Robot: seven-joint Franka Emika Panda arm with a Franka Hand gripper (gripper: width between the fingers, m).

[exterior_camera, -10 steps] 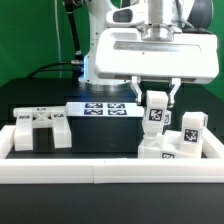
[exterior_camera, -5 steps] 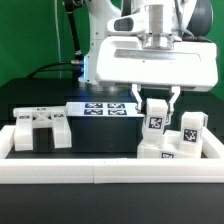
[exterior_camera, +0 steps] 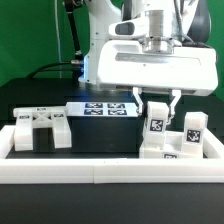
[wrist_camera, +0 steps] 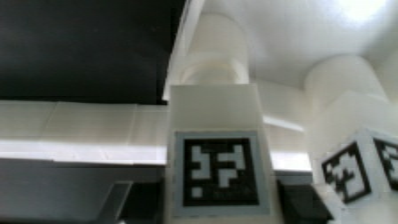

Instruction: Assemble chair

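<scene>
**While the pincer holds one leg upright: leg handling, at the white base**

Exterior view.
- Pincer (exterior_camera: 157, 103) hangs over the exterior view's right side of the work area. Its jaws are drawn narrow and clamp the top of an upright white leg (exterior_camera: 155, 120), one finger on each side, with the leg's tag facing the camera.
- The leg's foot meets a cluster of white parts (exterior_camera: 163, 150) directly below. Cannot tell whether it rests on them or hangs just clear.
- A second tagged part (exterior_camera: 191, 130) stands just beside the leg, to its right.
- A separate two-pronged white part lies well apart, on the exterior view's left, near the border rail (exterior_camera: 100, 172).
- Marker board (exterior_camera: 103, 108) sits between the two, farther back.

Wrist view.
- The leg (wrist_camera: 217, 150) fills the middle of the picture, running straight down from the camera, so it sits squarely in the grip.
- The neighbouring tagged part (wrist_camera: 361, 165) is close alongside it. Contact between the two cannot be told.
- Dark finger pads are visible at the bottom, on both sides of the leg.

Judgement.
- Step in hand: handling a single leg, well into the build, since another tagged part already stands in the white base.
- The next move calls for clearing the neighbouring part without knocking it, keeping the leg plumb on the white base, and opening the jaws to leave it there.
</scene>
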